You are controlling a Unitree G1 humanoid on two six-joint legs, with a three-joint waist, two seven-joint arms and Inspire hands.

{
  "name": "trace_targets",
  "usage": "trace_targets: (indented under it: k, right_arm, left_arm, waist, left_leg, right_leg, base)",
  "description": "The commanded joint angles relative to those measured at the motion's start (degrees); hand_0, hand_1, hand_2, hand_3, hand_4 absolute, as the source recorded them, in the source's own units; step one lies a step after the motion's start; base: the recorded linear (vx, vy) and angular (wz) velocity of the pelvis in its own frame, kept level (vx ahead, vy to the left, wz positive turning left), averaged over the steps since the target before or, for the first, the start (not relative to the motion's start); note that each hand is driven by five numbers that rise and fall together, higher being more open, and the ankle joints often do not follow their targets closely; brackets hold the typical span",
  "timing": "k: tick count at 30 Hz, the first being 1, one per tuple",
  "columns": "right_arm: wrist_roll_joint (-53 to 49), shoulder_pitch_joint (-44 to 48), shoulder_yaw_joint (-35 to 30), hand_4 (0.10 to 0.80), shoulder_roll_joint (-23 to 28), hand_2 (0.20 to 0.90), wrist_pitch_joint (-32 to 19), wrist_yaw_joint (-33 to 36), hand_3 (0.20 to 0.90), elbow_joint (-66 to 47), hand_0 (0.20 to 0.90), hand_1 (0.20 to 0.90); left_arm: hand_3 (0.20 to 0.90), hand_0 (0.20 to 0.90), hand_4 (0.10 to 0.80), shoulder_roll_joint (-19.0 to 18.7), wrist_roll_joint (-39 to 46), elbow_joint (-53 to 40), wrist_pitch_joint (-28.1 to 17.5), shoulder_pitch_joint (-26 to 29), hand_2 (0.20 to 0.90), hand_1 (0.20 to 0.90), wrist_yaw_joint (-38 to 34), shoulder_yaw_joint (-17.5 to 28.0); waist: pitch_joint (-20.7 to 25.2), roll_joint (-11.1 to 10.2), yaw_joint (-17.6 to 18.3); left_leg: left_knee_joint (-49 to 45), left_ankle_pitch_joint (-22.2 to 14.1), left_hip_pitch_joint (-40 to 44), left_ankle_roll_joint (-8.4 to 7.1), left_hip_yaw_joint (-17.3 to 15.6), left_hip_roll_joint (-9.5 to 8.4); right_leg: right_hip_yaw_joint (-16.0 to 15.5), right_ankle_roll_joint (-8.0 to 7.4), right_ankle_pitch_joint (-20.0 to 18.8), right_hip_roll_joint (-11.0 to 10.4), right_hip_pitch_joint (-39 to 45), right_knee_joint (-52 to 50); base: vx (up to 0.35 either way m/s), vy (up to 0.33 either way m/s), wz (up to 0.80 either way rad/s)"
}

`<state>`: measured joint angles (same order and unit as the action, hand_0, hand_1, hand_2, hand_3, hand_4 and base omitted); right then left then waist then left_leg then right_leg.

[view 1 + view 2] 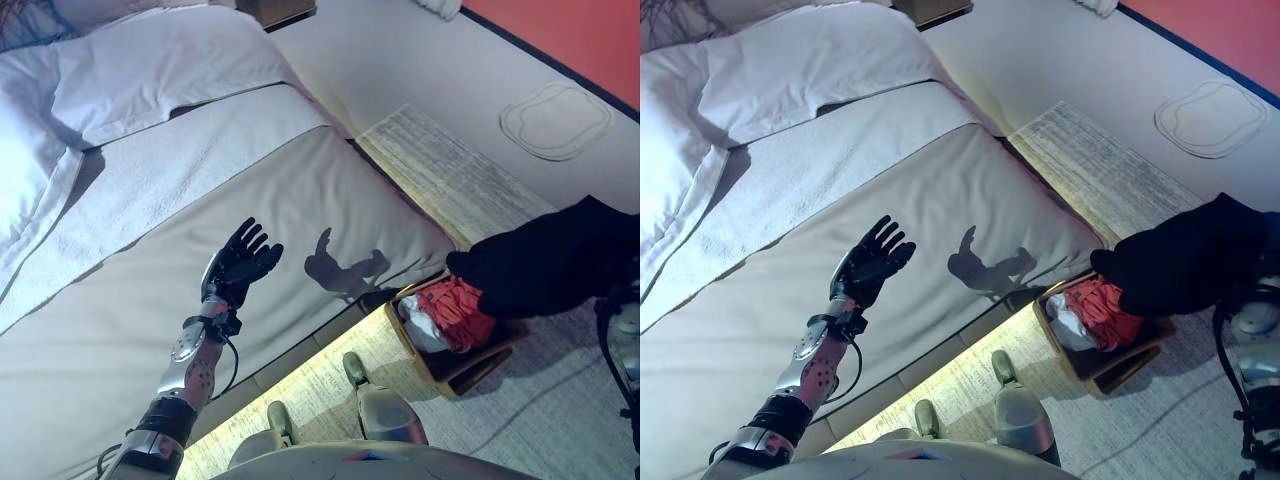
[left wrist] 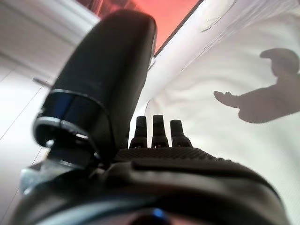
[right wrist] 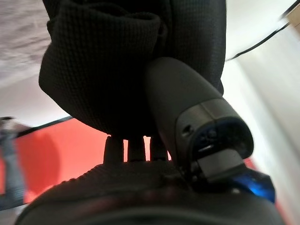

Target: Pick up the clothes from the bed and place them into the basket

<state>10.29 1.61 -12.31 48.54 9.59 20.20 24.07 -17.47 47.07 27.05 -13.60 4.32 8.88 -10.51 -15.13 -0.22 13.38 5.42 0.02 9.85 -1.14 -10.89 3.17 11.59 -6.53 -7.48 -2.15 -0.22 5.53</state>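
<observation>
The right hand (image 3: 154,187) has its fingers (image 3: 133,150) and thumb pinching a black garment (image 1: 555,260) above the basket (image 1: 450,368) on the floor right of the bed (image 1: 300,190); the left hand (image 1: 238,265), fingers spread, hovers over the bed

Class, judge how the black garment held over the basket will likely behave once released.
The black garment bunches in the right hand, so it is likely floppy. It will probably slump over the clothes in the basket, and may drape over the rim.

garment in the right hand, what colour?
Black garment, clearest in the right eye view, above the basket.
</observation>
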Motion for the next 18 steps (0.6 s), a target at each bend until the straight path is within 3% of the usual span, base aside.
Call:
trace_targets:
  k: [1, 18]
  right_arm:
    - [1.3, 2.7, -3.6, 0.1, 4.2, 0.3, -4.3, 1.9, 0.2, 0.7, 0.3, 0.3]
    - [-0.3, 10.7, 8.5, 0.1, 0.3, 0.3, -5.8, 1.6, 0.2, 17.2, 0.3, 0.3]
  left_arm:
    - [0.9, 0.9, 0.8, -1.0, -2.1, -0.9, -3.1, 0.9, 0.9, 0.9, 1.8, 0.5]
    - [0.9, 0.9, 0.8, -2.2, -2.1, -0.2, -1.6, 1.7, 0.9, 0.9, 3.7, -0.7]
  waist:
    - [8.4, -1.9, -0.5]
    - [7.4, -0.1, -3.1]
  left_leg:
    - [-3.6, -7.1, -0.8, 1.05, -0.8, 0.35]
    - [-3.3, -6.6, -0.8, 0.34, -0.9, 0.82]
  right_leg:
    - [0.2, 0.25, 3.3, 0.1, -1.3, -3.9]
    - [-2.5, 0.3, 2.9, -0.9, -0.9, -2.7]
  base:
    - [0.015, -0.023, -0.21]
    - [-0.003, -0.035, 0.01]
